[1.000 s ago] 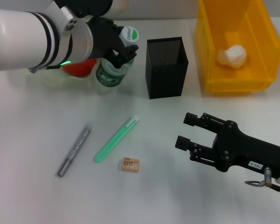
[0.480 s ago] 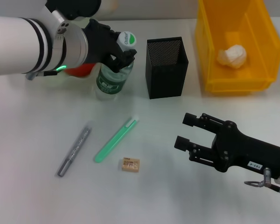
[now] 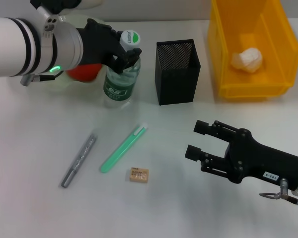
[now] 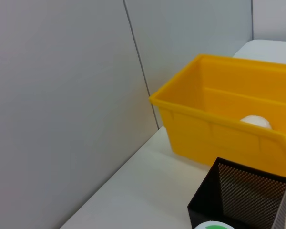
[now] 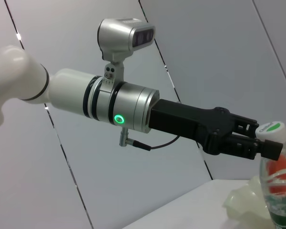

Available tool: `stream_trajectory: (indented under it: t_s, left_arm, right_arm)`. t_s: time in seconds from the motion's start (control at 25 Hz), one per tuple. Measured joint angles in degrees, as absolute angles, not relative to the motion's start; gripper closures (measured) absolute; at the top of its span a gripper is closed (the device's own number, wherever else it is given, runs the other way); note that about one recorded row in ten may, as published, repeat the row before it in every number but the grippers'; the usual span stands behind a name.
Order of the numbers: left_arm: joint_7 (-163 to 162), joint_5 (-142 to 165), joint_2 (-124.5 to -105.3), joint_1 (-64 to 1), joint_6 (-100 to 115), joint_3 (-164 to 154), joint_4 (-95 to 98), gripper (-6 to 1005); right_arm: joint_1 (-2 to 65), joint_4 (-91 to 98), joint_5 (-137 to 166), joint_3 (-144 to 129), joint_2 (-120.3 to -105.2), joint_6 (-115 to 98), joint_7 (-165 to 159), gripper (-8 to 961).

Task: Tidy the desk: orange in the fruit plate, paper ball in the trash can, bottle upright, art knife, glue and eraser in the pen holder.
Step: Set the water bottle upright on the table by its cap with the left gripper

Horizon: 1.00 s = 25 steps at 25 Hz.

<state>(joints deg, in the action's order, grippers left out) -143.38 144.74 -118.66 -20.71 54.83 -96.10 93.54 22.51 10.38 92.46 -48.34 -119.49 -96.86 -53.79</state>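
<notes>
My left gripper (image 3: 123, 58) is clamped on the neck of the bottle (image 3: 120, 82), just under its white cap (image 3: 129, 38), and the bottle stands nearly upright with its base on the table (image 3: 35, 148), leaning only slightly. The right wrist view shows the same hold from the side: the dark fingers (image 5: 257, 145) pinch the neck below the cap.

The step in hand, as I judge it, is to finish standing the bottle up and let go cleanly. To do that well I should bring the neck straight over the base, press down lightly so the whole base sits flat, then open the fingers evenly and lift away straight up, so that neither finger drags the cap sideways. The bottle looks light and top-heavy in my hold, so a sideways exit could tip it.

Just left of the bottle sits the orange (image 3: 82, 72), in the pale fruit plate (image 3: 54, 82), and the pen holder (image 3: 177, 72) stands near on the other side; I should avoid both when retreating. The paper ball (image 3: 248, 59) lies inside the trash can (image 3: 251, 89).

Nearer to me on the table lie the green art knife (image 3: 123, 148), a grey pen-like stick (image 3: 79, 158) that I take for the glue, and the eraser (image 3: 139, 174). My right gripper (image 3: 201, 140) hovers beside them, fingers spread wide and holding nothing.
</notes>
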Motion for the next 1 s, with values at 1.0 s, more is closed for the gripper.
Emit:
stream_trajectory:
  t_s: [1.0]
  left_arm:
    - [-135.31, 133.65, -118.65, -17.69, 51.71, -89.49, 87.81, 534]
  right_arm:
    - [22.76, 9.28, 92.64, -48.33, -119.53, -96.98, -53.79, 216]
